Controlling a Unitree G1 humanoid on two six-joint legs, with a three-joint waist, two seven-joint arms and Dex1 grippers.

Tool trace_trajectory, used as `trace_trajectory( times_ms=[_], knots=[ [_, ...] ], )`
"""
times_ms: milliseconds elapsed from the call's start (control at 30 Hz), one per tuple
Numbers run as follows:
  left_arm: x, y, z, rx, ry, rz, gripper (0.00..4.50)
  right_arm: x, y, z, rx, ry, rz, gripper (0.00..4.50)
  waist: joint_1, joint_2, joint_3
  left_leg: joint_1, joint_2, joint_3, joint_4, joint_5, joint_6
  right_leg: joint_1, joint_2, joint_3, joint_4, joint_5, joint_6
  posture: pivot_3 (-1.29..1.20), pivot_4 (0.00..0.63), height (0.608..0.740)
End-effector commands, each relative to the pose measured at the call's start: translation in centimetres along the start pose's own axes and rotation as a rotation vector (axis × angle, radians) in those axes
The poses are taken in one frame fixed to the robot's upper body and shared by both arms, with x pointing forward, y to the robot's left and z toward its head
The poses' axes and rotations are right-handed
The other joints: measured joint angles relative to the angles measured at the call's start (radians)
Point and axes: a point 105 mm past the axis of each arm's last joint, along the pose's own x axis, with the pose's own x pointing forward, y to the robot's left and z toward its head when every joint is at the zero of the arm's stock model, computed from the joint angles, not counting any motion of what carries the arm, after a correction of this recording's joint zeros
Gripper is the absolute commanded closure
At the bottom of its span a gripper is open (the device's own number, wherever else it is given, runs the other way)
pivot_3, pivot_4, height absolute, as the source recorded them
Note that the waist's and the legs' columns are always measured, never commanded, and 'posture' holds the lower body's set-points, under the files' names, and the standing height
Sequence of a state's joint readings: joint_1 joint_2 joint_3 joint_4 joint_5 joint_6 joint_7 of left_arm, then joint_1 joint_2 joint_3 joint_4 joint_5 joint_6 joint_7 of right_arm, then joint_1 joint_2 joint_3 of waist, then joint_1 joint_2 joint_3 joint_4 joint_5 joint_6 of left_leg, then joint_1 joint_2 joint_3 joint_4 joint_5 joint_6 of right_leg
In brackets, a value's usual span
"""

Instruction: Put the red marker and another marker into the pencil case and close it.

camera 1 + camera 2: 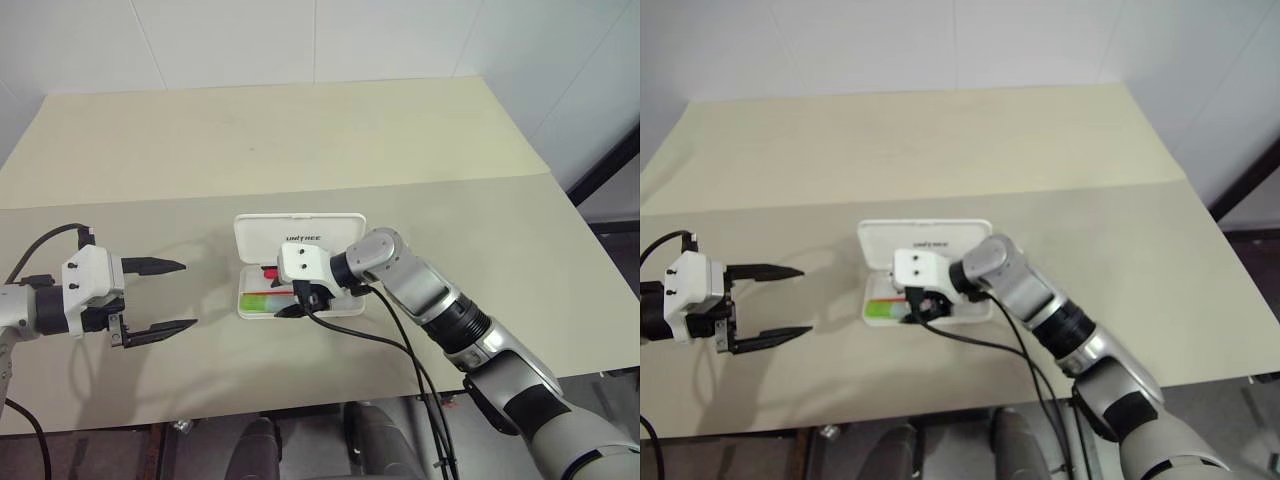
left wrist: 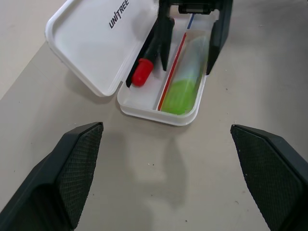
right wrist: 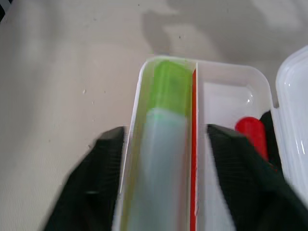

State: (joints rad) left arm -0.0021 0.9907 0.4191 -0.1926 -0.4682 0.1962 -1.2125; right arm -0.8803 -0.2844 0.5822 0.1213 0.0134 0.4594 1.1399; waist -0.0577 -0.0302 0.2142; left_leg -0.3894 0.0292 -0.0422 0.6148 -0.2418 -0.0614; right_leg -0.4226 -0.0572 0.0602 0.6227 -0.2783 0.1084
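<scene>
The white pencil case (image 1: 300,226) lies open in the middle of the table, its "UNITREE" lid folded back flat. The red marker (image 2: 143,72) rests in the compartment next to the hinge. The green marker (image 2: 185,82) lies in the front compartment, beside the thin red line. My right gripper (image 1: 298,300) hangs over the case, open. Its fingers (image 3: 96,187) straddle the green marker (image 3: 163,125) with a gap on each side. My left gripper (image 1: 170,295) is open and holds nothing, hovering to the left of the case and pointing at it.
The beige table (image 1: 300,140) stretches far behind the case and to both sides. Its front edge runs close below the grippers. A black cable (image 1: 400,350) trails from my right wrist over the front edge.
</scene>
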Motion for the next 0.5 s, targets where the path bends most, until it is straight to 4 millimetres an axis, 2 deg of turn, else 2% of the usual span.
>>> trace_trajectory(
  times_ms=[33,67,233,300,400,500],
  knots=[
    [-0.1,0.3,1.1,0.043,-0.021,0.012,0.00,-0.8,-0.8,1.4,-0.046,-0.038,-0.031,0.28,0.001,0.000,0.000,0.000,0.000,0.000,0.000,0.000,0.000,0.000,0.000,0.000,0.000,0.000,0.000,0.00,0.150,0.740],
    [-0.1,0.3,1.1,0.043,-0.022,0.011,0.00,-0.9,-0.9,1.6,-0.048,-0.045,-0.038,0.03,0.000,0.000,0.000,0.000,0.000,0.000,0.000,0.000,0.000,0.000,0.000,0.000,0.000,0.000,0.000,0.00,0.150,0.740],
    [0.2,0.3,1.1,0.044,-0.026,0.004,0.00,-2.2,-1.7,3.2,-0.057,-0.122,-0.071,0.03,0.001,0.000,0.000,-0.001,0.000,0.000,0.000,0.000,0.000,-0.001,0.000,0.000,0.001,0.000,0.000,0.00,0.150,0.740],
    [0.6,0.3,1.2,0.045,-0.036,-0.008,0.00,-3.7,-1.5,3.4,-0.043,-0.154,-0.060,0.03,0.001,0.000,0.000,-0.001,0.000,0.000,0.000,0.000,0.000,-0.001,0.000,0.000,0.001,0.000,0.000,0.00,0.150,0.740],
    [1.1,0.2,1.4,0.047,-0.046,-0.023,0.00,-5.0,-0.9,3.0,-0.014,-0.159,-0.047,0.03,0.004,0.000,0.000,-0.001,0.000,0.000,0.000,0.000,0.000,-0.002,0.000,0.000,0.001,0.000,0.000,0.00,0.150,0.740],
    [2.1,-0.1,1.8,0.050,-0.073,-0.060,0.00,-8.0,-0.2,1.2,0.089,-0.127,-0.092,0.03,0.012,-0.001,-0.001,-0.002,0.000,0.000,0.000,0.000,0.000,-0.002,0.000,0.000,0.001,0.000,0.000,0.00,0.150,0.740]
  ],
)
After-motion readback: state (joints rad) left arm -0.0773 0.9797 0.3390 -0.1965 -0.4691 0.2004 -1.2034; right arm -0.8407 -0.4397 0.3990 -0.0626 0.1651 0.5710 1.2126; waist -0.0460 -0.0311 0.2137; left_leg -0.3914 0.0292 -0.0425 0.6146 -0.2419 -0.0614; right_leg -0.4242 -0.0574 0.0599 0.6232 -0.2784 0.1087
